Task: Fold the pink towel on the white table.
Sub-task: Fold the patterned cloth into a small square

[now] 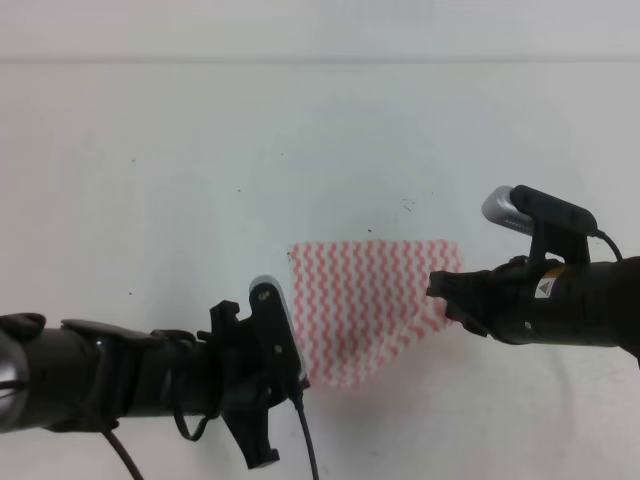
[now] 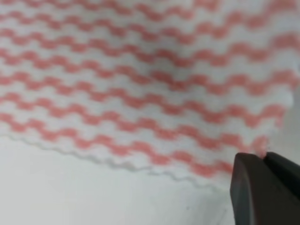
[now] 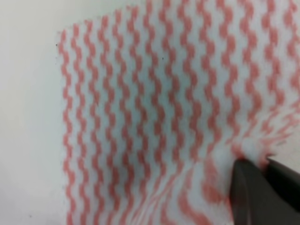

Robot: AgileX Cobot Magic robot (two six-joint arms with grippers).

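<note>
Sitting near the middle of the white table (image 1: 180,170), the pink towel (image 1: 370,305) has both grippers right at its edges.

The towel is bunched a bit: top edge straight, lower right side pulled in at a slant so it looks more like a wonky wedge than a rectangle. The right gripper (image 1: 447,292) is at the towel's right edge, and in the right wrist view the cloth puckers and wrinkles toward the dark fingertips (image 3: 248,187), which sit close together with only a thin slit between them, so it looks pinched onto the fabric. The left gripper (image 1: 268,375) is by the lower left corner; its wrist view shows the fingers (image 2: 251,187) nearly together at the towel's wavy edge, but honestly I can't tell if any cloth is caught in there.
</note>
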